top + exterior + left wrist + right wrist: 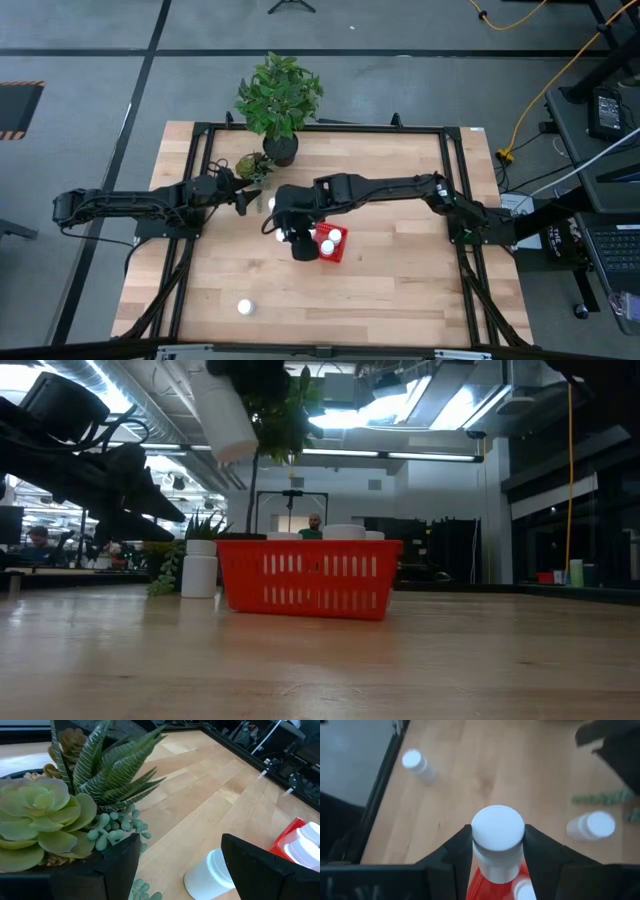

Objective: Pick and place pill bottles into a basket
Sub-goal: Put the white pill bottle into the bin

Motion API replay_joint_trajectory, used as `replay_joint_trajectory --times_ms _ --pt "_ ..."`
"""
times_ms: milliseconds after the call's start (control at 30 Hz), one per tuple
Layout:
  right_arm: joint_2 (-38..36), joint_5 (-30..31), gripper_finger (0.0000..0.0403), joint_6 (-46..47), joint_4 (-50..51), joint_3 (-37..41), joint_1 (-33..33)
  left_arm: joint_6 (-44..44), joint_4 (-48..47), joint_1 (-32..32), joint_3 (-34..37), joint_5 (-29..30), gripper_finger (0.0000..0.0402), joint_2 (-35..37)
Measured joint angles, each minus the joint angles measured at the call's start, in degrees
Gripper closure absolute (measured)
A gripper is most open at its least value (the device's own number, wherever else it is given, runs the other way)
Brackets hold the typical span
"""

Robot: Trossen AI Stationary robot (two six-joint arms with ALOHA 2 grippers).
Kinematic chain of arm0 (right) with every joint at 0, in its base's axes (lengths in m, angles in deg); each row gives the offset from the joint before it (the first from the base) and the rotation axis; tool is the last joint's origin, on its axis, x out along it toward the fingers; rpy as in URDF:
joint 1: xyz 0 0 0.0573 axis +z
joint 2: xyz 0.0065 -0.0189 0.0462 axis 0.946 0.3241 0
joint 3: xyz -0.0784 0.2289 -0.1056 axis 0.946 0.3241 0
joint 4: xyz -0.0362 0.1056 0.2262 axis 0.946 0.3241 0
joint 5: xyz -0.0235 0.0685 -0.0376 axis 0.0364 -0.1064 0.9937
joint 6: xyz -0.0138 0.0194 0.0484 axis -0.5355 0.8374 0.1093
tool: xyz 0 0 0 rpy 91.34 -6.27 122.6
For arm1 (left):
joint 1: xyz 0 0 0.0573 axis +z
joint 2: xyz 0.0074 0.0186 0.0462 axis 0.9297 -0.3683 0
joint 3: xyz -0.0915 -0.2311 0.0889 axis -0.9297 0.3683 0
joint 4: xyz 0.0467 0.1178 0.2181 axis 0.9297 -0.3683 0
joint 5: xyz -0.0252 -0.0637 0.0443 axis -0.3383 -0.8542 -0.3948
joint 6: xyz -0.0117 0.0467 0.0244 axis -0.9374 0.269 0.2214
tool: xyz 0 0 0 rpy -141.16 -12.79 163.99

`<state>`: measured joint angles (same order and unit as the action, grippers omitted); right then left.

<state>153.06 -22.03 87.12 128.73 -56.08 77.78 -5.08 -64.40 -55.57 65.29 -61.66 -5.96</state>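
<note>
The red mesh basket (335,247) stands mid-table with white pill bottles (343,532) upright in it. My right gripper (283,232) is over the basket's left end, shut on a pill bottle (497,840), which also shows high in the low view (222,420). My left gripper (180,865) is open beside a small succulent pot. One bottle (210,876) stands on the table beyond its fingers, left of the basket (200,568). Another bottle (244,308) stands on the table near the front edge. My right gripper pinches the bottle's body just below the cap (496,861) between its two fingers, one on each side. The cap end faces back toward the wrist. The bottle is lifted clear, tilted, high above the basket's left end (232,452).
A small succulent pot (45,815) stands right beside my left gripper. A taller leafy plant in a black pot (280,100) stands at the table's far edge. Black frame rails (460,200) run along the table's sides. Bare wood lies at the front right.
</note>
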Motion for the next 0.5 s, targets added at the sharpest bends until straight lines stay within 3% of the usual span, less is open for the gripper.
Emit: replay_joint_trajectory --times_ms 333,500 --pt "-1.3 2.0 0.0259 -0.3 4.8 0.1 0.1 0.6 -0.2 0.0 0.0 -1.2 0.0130 0.0" --pt "-7.9 5.9 0.0260 -2.5 5.3 0.1 -0.2 0.6 -0.4 0.0 0.0 -2.9 0.0130 -0.3"
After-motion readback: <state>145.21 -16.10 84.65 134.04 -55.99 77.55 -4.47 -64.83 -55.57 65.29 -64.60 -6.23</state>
